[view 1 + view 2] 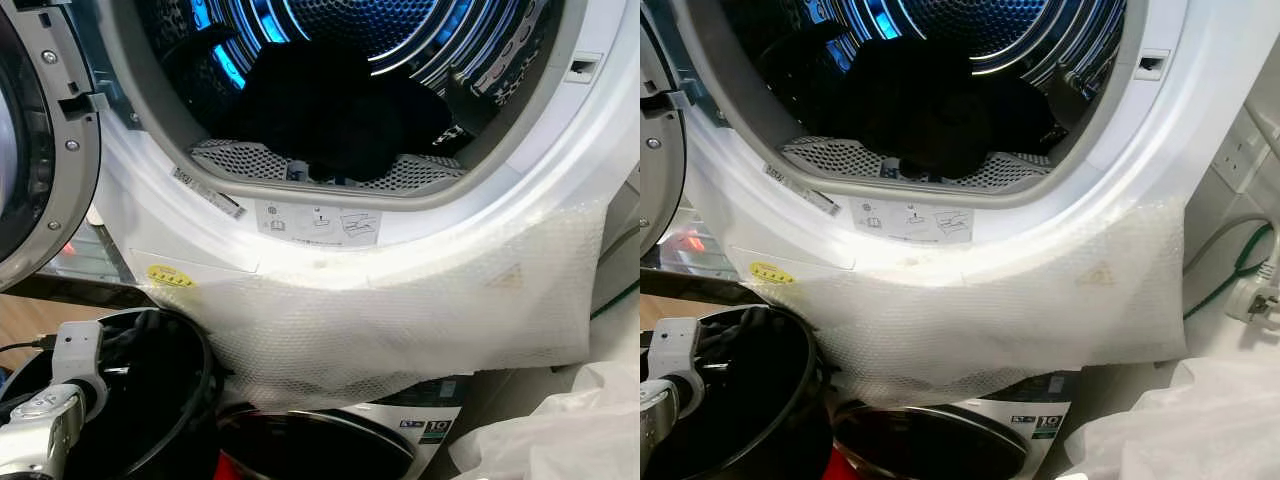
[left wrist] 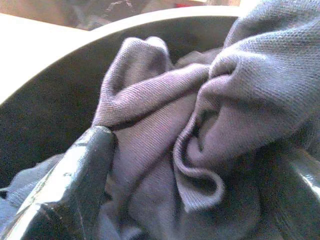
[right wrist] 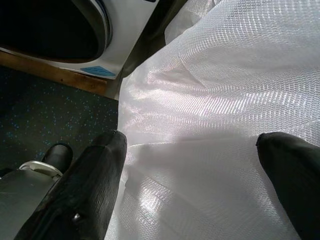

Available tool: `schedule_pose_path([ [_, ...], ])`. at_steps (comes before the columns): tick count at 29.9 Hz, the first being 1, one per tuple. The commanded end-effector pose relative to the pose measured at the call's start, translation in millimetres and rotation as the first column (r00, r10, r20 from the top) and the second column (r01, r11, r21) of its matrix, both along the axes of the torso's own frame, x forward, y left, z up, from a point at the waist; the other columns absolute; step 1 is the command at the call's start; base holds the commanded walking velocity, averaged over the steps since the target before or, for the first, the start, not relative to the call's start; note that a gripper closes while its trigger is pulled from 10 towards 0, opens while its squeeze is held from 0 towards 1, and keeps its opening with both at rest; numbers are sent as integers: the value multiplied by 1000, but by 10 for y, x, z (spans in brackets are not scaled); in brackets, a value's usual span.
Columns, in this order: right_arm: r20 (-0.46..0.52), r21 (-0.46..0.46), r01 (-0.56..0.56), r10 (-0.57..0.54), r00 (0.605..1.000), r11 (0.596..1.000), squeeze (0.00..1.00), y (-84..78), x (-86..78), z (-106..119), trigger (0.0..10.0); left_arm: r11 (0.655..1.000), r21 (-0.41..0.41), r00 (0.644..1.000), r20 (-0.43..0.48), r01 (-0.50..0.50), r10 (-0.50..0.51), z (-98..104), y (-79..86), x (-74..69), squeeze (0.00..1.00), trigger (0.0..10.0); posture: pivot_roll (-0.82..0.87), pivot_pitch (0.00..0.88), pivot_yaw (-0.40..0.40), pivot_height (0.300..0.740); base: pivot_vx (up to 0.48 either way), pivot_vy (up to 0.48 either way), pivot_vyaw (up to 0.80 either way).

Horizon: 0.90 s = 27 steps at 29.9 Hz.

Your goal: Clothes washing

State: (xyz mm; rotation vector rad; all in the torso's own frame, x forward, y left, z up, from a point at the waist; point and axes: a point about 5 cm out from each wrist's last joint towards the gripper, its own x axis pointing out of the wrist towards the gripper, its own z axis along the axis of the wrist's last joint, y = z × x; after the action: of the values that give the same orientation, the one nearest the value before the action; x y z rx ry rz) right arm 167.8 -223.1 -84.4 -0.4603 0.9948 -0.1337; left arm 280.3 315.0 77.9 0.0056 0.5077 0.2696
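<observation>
The drum opening [image 1: 340,100] of the upper machine stands wide, its door [image 1: 35,150] swung off to the left, so the way in is free across the front rim. Inside, a heap of dark clothes [image 1: 330,110] fills the lower middle of the drum, with room above it. Below the opening, a sheet of bubble wrap [image 1: 420,300] hangs over the front panel. Lower left of the opening, the black basket [image 1: 150,400] is crowded with grey cloth [image 2: 200,130], pressed against the left gripper [image 2: 200,165]. The right gripper [image 3: 192,165] hangs spread over white plastic mesh [image 3: 225,90].
</observation>
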Motion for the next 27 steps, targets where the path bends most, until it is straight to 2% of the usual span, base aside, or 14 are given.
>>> schedule_pose_path([
  [1, -9, -1, 7, -7, 1000, 1000, 0, -27, -35, -10, 10000, 999, 7, 999, 32, -43, 42, 38, 46, 46, 0, 10000, 137, 0, -16, 740, 0, 0, 0],
  [4, -9, -6, 7, -7, 1000, 1000, 0, -49, -41, -7, 10000, 996, -14, 993, 78, -89, 89, 95, 65, 123, 0, 10000, 132, 0, -24, 740, 0, 0, 0],
  [8, -11, -10, 7, -7, 1000, 1000, 0, -75, -47, -3, 10000, 995, -32, 991, 91, -95, 98, 114, 55, 169, 0, 10000, 128, 0, -30, 740, 0, 0, 0],
  [11, -12, -16, 5, -6, 1000, 1000, 0, -100, -51, 1, 10000, 991, -74, 988, 98, -110, 117, 119, 41, 225, 0, 10000, 119, 0, -36, 740, 0, 0, 0],
  [12, -12, -20, 5, -5, 1000, 1000, 0, -121, -52, 6, 10000, 985, -111, 986, 90, -130, 141, 102, 32, 265, 0, 10000, 112, 0, -39, 740, 0, 0, 0],
  [21, -12, -21, 4, -5, 1000, 1000, 0, -126, -52, 7, 10000, 983, -119, 985, 88, -139, 150, 88, 34, 284, 0, 10000, 112, 0, -39, 740, 0, 0, 0],
  [22, -11, -31, -6, 6, 1000, 999, 0, -158, -46, 19, 10000, 965, -179, 974, 85, -191, 208, 72, 31, 314, 0, 10000, 98, 0, -62, 740, 0, 0, 0],
  [23, -11, -31, -6, 6, 1000, 999, 0, -158, -46, 19, 10000, 965, -179, 974, 85, -191, 208, 72, 31, 314, 0, 10000, 98, 0, -62, 740, 0, 0, 0],
  [25, -10, -45, -23, 22, 1000, 999, 0, -199, -37, 34, 10000, 894, -337, 950, 0, -294, 313, -53, -43, 318, 0, 10000, 94, 0, -62, 740, 0, 0, 0],
  [27, -10, -45, -23, 22, 1000, 999, 0, -199, -37, 34, 10000, 894, -337, 950, 0, -294, 313, -53, -43, 318, 0, 10000, 94, 0, -62, 740, 0, 0, 0],
])
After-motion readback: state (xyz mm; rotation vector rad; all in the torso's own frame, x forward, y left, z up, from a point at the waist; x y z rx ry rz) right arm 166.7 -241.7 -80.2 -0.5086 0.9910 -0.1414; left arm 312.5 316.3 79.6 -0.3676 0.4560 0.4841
